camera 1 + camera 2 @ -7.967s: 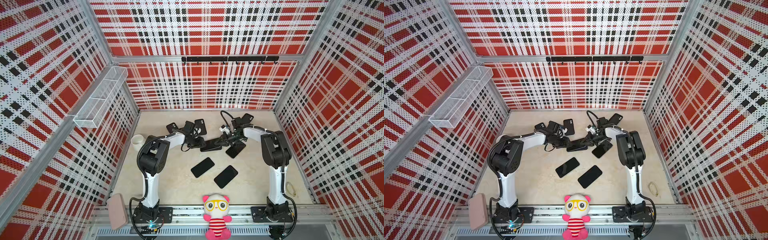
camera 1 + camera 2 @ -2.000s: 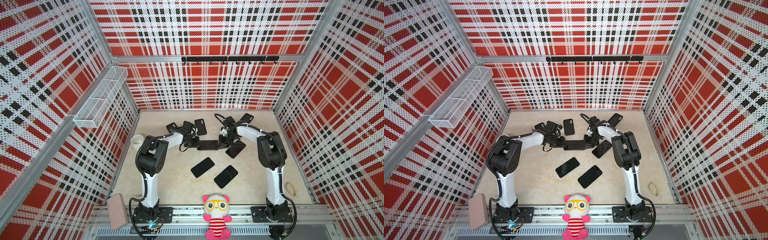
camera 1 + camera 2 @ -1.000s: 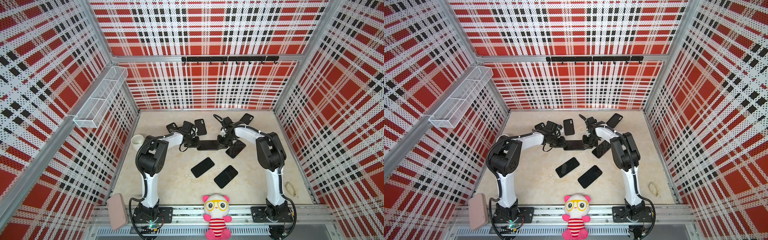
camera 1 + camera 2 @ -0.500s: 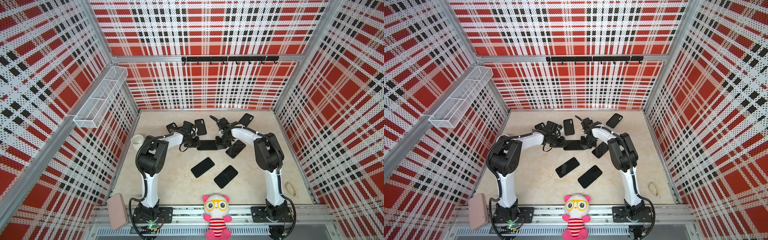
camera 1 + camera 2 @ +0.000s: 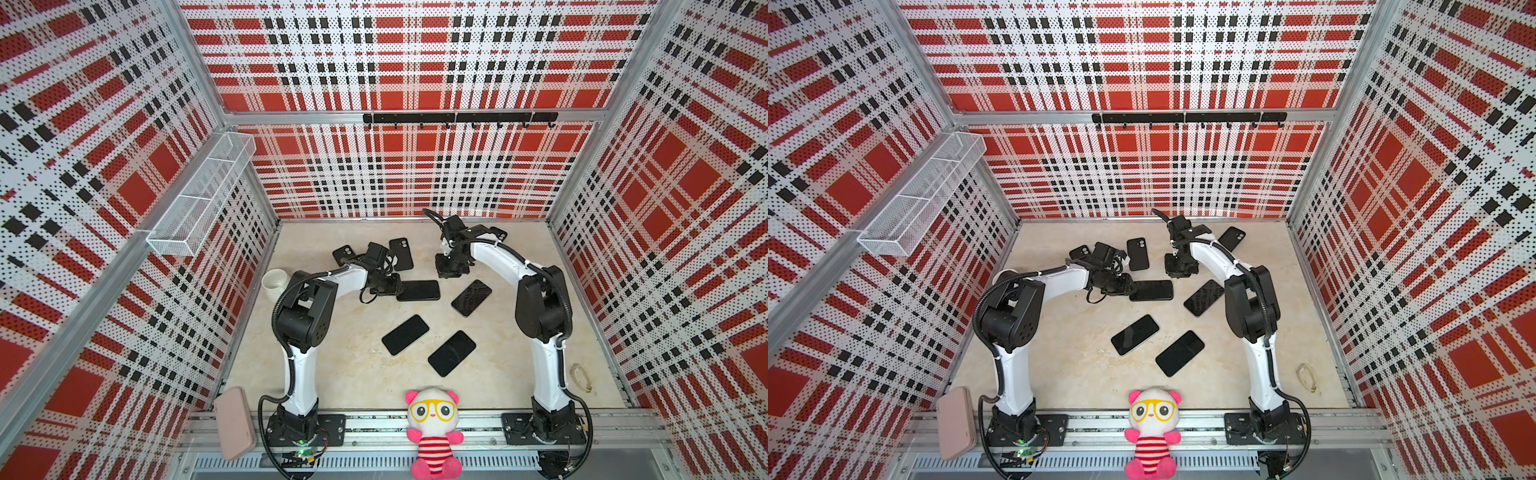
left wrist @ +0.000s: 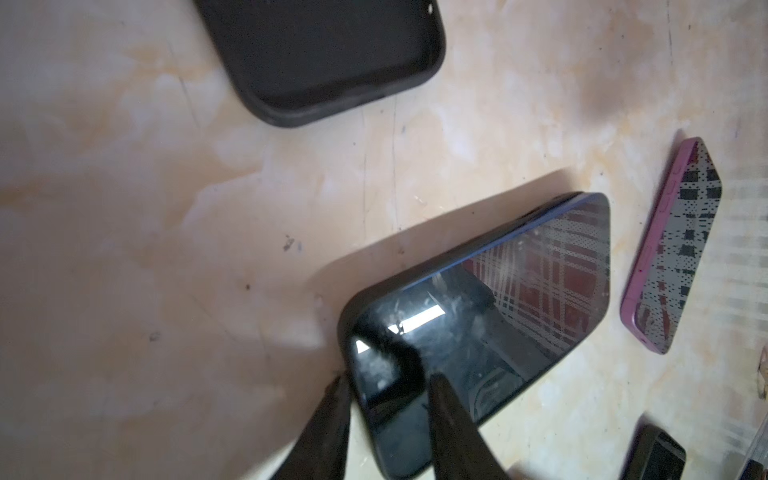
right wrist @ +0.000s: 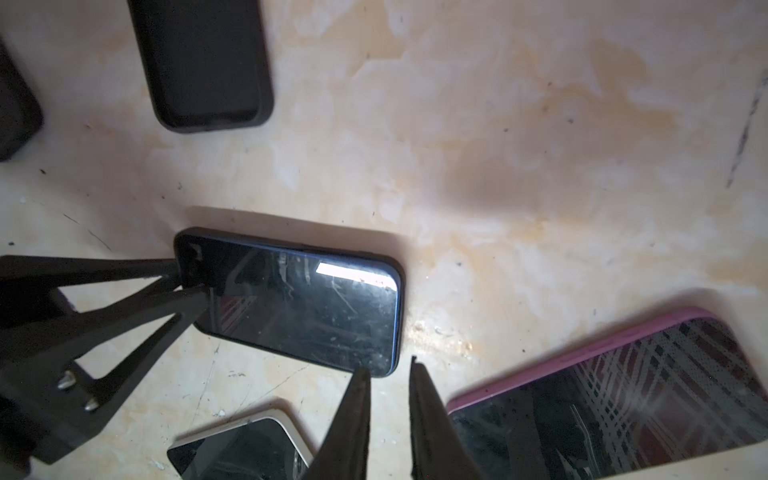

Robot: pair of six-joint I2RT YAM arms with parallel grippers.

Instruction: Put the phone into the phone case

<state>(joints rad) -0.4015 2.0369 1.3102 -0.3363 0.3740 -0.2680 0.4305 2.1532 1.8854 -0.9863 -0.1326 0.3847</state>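
Seating the phone (image 5: 417,290) in its case (image 6: 353,309) is the step in hand, by my reading. The phone lies flat on the tabletop (image 5: 353,365), screen up, toward the back and near the middle, inside the dark case. In the left wrist view a blue strip of its side shows above the case rim along one long edge. I judge that edge is not fully home. I cannot tell whether the corners have clicked in.

Long axis: it runs across the tabletop in both top views, from my left pincer toward the right side. I cannot tell which end is the phone's top, as the camera side is down and hidden.

Left pincer (image 6: 386,380): partly open at one short end of the cased phone. Right pincer (image 7: 388,365): jaws a narrow gap apart, nothing between them, tips just beside the corner of the opposite end.

Next move, as I judge it: press along the raised long edge with the right pincer while the left steadies its end. It calls for light, even pressure, or the phone may pivot or pop out.

Nearby: an empty case (image 7: 199,62) lies farther off, and a pink phone (image 7: 623,395) lies just beside the right pincer. Keep clear of both.
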